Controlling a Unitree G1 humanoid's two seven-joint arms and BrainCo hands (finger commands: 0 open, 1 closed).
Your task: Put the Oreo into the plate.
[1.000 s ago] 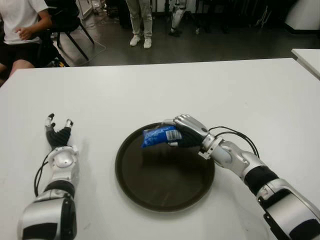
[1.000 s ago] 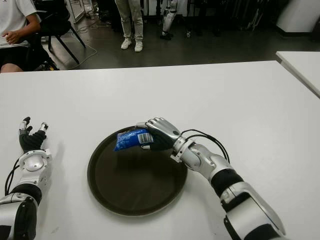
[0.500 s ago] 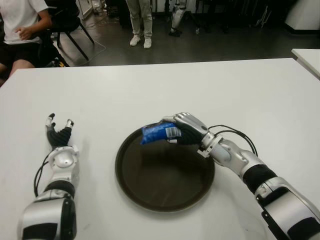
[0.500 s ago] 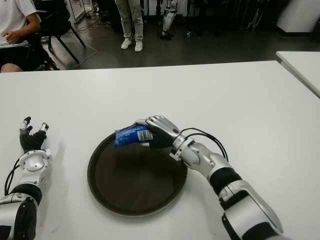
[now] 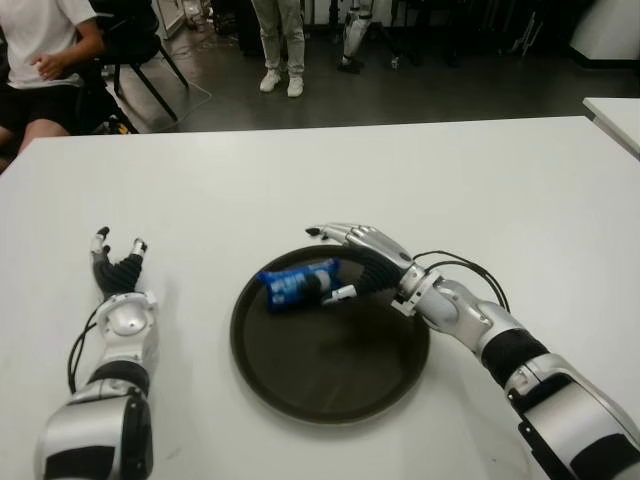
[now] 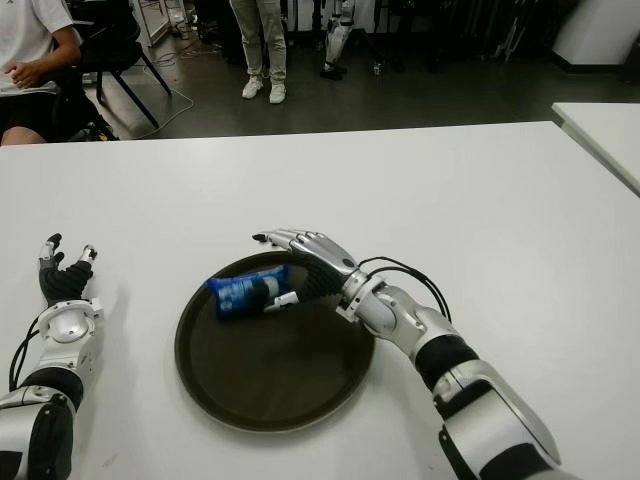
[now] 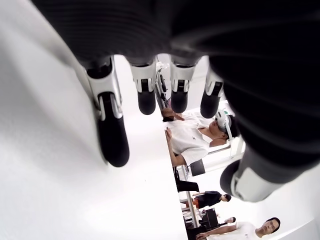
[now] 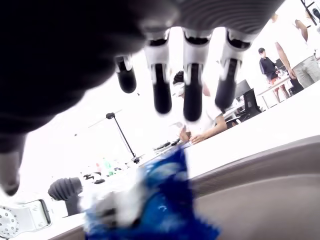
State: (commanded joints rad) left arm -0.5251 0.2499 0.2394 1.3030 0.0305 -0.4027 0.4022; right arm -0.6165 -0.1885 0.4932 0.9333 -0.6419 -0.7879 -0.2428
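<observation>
Left eye view: blue Oreo (image 5: 298, 283) pack in plate (image 5: 330, 385).

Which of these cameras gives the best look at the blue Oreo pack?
The left eye view: the whole Oreo pack lies in the plate. The right eye view matches; the right wrist view shows it blurred under the open right hand; the left wrist view misses it.

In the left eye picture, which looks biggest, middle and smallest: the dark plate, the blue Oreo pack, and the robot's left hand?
1. Dark plate, biggest by far.
2. and 3. Left hand and blue Oreo pack look about alike, so I won't rank them.
</observation>
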